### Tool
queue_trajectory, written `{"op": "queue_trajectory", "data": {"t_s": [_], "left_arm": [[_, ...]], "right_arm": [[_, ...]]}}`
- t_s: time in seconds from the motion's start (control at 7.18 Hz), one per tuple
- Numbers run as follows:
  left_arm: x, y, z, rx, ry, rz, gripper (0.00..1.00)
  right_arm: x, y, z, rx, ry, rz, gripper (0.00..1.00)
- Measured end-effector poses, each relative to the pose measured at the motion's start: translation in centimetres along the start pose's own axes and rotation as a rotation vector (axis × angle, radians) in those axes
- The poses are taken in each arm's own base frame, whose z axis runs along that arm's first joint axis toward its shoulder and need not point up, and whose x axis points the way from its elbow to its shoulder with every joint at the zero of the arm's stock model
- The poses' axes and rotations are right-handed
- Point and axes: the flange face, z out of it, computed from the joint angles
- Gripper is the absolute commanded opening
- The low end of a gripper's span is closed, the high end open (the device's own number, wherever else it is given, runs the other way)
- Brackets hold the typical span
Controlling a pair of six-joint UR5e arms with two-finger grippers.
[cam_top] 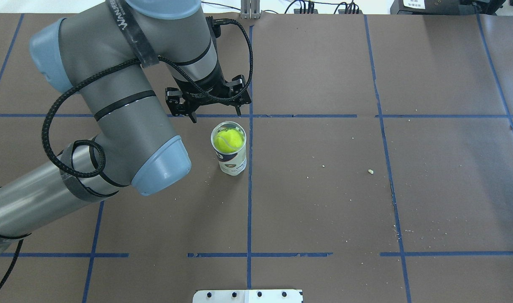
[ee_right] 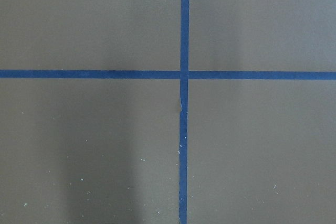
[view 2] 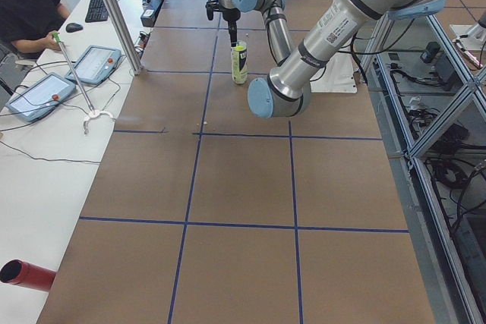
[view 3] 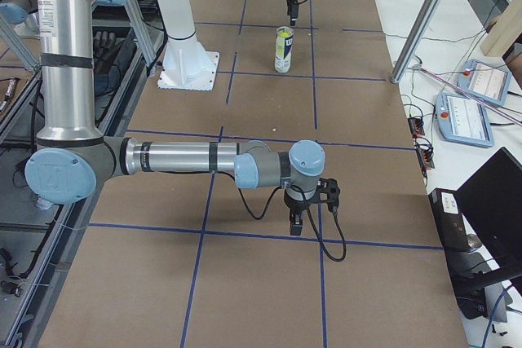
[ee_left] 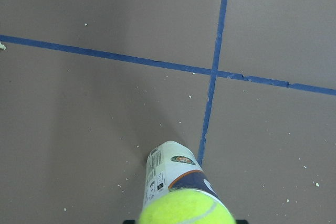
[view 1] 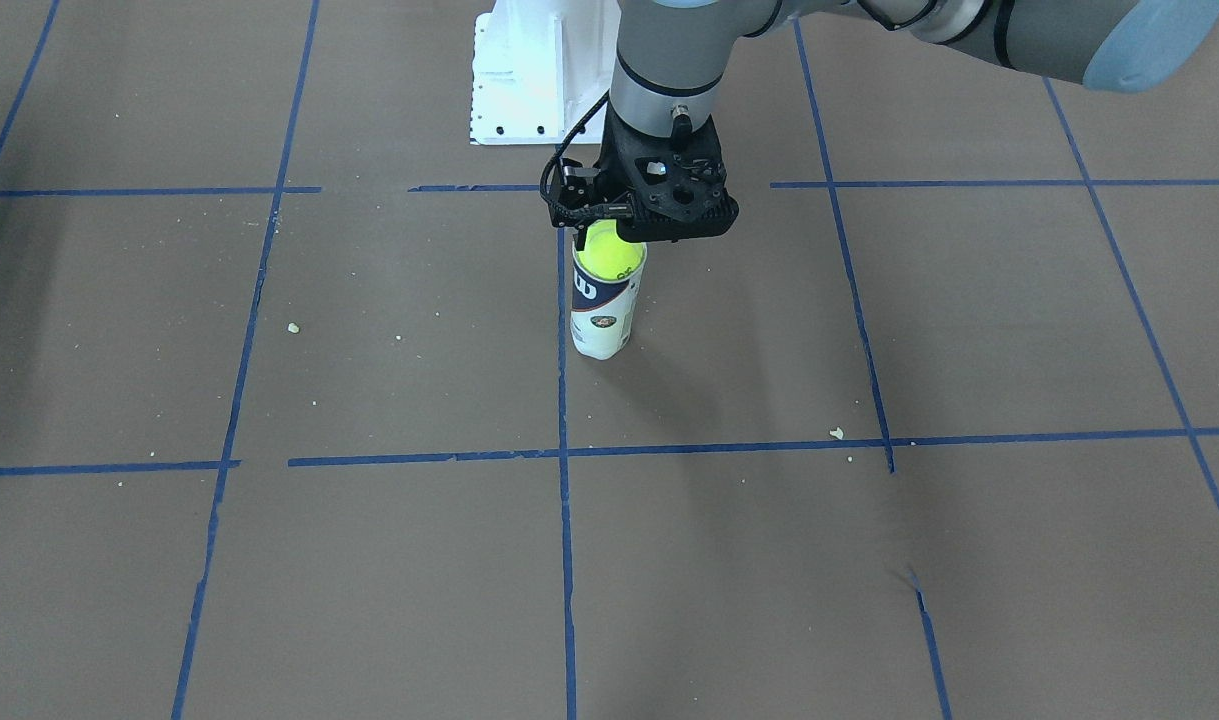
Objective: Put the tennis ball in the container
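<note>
The clear container (view 1: 602, 315) with its white and navy label stands upright on the brown table beside a blue tape line. The yellow-green tennis ball (view 1: 609, 252) sits in the container's mouth, its top level with the rim; from overhead the tennis ball (cam_top: 229, 140) fills the opening of the container (cam_top: 234, 163). My left gripper (cam_top: 216, 115) hovers just above the can, open, its fingers spread wider than the can. The left wrist view shows the ball (ee_left: 186, 208) atop the container (ee_left: 168, 169). My right gripper (view 3: 298, 222) hangs over bare table far away; whether it is open or shut I cannot tell.
The white robot base plate (view 1: 529, 80) sits behind the can. Blue tape lines grid the table, with small crumbs (view 1: 836, 433) scattered about. A person sits at a side desk with tablets (view 2: 95, 62), and a red cylinder (view 2: 26, 275) lies off the table's edge.
</note>
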Motion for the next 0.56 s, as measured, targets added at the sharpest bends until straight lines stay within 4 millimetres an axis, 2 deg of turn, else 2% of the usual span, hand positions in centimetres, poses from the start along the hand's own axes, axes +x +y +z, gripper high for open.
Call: {"op": "queue_trajectory", "data": {"t_s": [0.28, 0.42, 0.56], "left_arm": [[-0.2, 0.5, -0.8, 0.008, 0.016, 0.012, 1.00], [-1.0, 1.1, -1.5, 0.018, 0.030, 0.022, 1.00], [-2.6, 2.0, -2.3, 0.027, 0.046, 0.032, 1.00]], "right_arm": [[0.0, 0.0, 0.0, 0.000, 0.000, 0.000, 1.00], [0.0, 0.0, 0.0, 0.000, 0.000, 0.000, 1.00], [0.0, 0.0, 0.0, 0.000, 0.000, 0.000, 1.00]]}}
